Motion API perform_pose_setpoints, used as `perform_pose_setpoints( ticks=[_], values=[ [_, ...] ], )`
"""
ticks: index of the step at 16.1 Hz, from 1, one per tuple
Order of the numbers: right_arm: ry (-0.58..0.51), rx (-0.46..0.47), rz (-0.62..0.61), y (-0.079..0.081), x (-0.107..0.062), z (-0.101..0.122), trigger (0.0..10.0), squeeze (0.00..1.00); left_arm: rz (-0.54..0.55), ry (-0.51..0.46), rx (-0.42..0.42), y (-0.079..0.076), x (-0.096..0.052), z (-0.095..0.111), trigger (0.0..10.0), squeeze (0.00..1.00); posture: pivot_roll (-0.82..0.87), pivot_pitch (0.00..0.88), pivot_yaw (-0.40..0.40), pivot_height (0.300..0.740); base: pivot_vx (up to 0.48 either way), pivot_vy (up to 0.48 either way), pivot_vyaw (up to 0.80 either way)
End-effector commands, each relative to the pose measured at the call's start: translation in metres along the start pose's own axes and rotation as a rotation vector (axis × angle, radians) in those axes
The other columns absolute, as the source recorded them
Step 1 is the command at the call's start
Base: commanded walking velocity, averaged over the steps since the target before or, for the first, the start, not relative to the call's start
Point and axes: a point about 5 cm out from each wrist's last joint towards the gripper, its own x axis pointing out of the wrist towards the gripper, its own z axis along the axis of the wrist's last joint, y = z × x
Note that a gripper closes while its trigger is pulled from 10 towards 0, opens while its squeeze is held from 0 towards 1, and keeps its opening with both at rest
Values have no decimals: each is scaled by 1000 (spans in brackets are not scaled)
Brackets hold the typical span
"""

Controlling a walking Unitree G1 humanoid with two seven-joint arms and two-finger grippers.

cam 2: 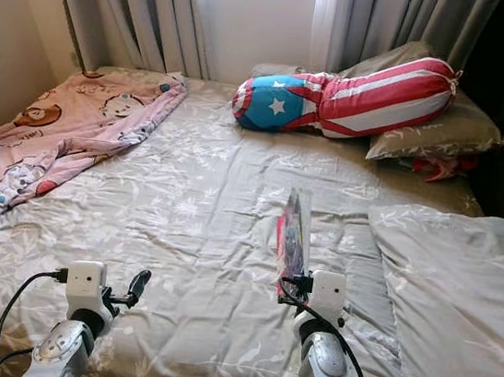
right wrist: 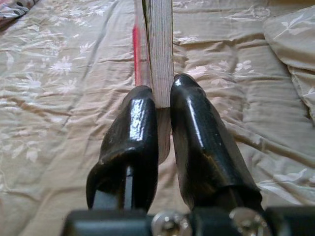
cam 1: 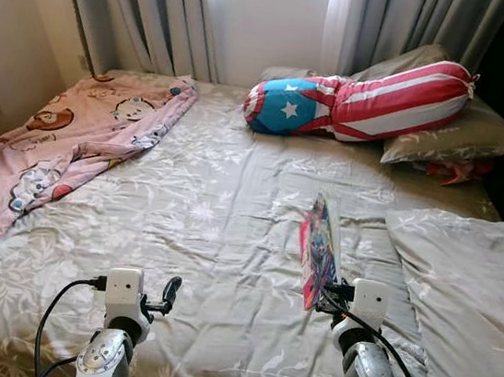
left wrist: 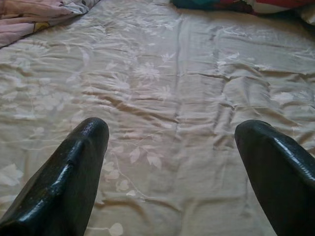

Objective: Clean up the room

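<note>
Right gripper (right wrist: pixel 164 98) clamps a thin book (cam 1: pixel 321 252) by its lower edge, fingers (right wrist: pixel 197 132) squeezed on the pages, spine side red. Book stands on edge, upright, above the bed (cam 1: pixel 221 212), right of centre, just beside a grey pillow (cam 1: pixel 471 292) at the near right. Left gripper (left wrist: pixel 172 142) hovers low over bare sheet at the near left, fingers (left wrist: pixel 74 167) spread wide, holding nothing. Further out, a pink cartoon-print blanket (cam 1: pixel 63 140) lies crumpled along the bed's left side. At the head: a stars-and-stripes bolster (cam 1: pixel 366 101) lies across two grey pillows (cam 1: pixel 463 137), something red tucked under the right one. Curtains (cam 1: pixel 146 7) and a window behind.
</note>
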Motion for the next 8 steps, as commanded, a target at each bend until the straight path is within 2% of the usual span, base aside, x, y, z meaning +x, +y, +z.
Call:
perform_pose_setpoints(
  ticks=[1, 6, 8],
  values=[
    [-59, 4, 16, 4, 3, 11, 10000, 0, 8, -5, 1, 3, 1, 3, 10000, 0, -67, 0, 34, 683, 0, 0, 0],
    [-29, -16, 16, 4, 4, 10, 10000, 0, 10, -5, -2, 2, 2, 4, 10000, 0, -66, 0, 31, 683, 0, 0, 0],
    [-35, -22, 33, 7, 4, 10, 10000, 0, 12, -5, -2, 2, 2, 4, 10000, 0, -65, 0, 29, 668, 0, 0, 0]
  ],
)
